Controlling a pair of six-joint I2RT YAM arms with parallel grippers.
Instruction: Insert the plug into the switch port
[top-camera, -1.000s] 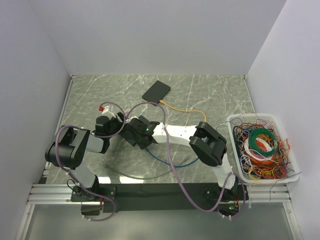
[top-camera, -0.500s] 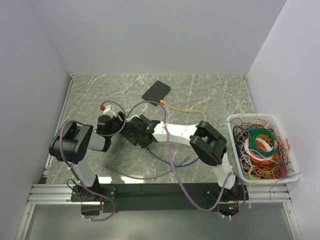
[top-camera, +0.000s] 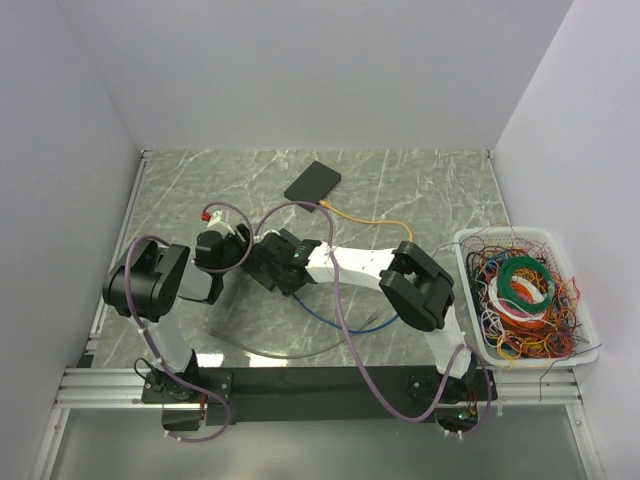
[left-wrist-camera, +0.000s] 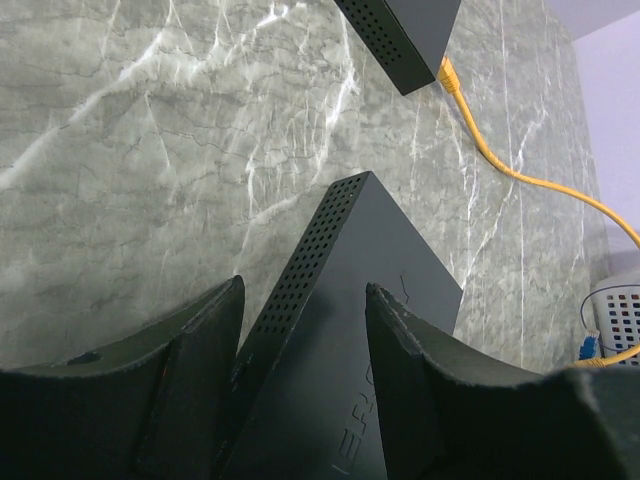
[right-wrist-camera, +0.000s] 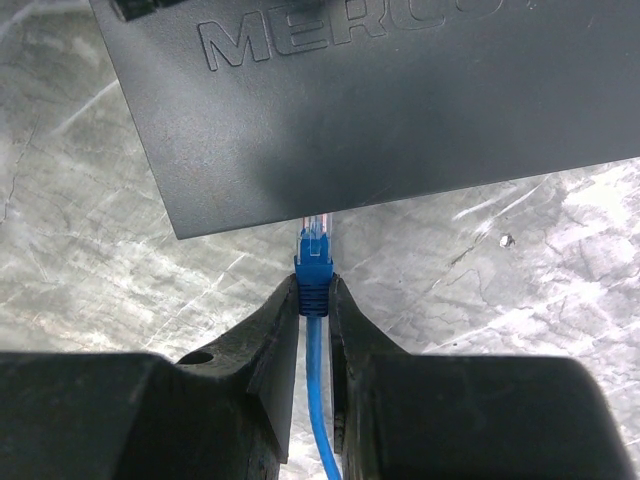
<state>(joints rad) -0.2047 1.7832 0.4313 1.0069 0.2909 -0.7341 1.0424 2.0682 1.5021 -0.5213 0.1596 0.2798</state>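
Finds the plug left of the middle of the table, about halfway between its near and far edges. Sits pinched in the right gripper, closed narrow on the blue boot, with the blue cable trailing back between the fingers. Shows the clear tip nosed against the edge of the switch, with nearly all of the plug body outside the housing. Cannot make out the port itself from the right wrist view, hidden below the lid's edge.

Judges from that: pickup done, lining-up done or nearly so, insertion not yet done. Leaves a straight push along the cable's line until seated, then release.

Has the left gripper astride a corner of the same switch, jaws about half wide, one finger by the vented side and the other over the lid. Cannot tell whether pressing on the housing or only flanking it. Needs that brace firm, most likely, or risks sliding the light box away under the push.

Farther out, toward the far edge: a second switch with a yellow cable already plugged in, running toward the right edge. At the right edge, well apart from the work: a white basket heaped with loose wires.
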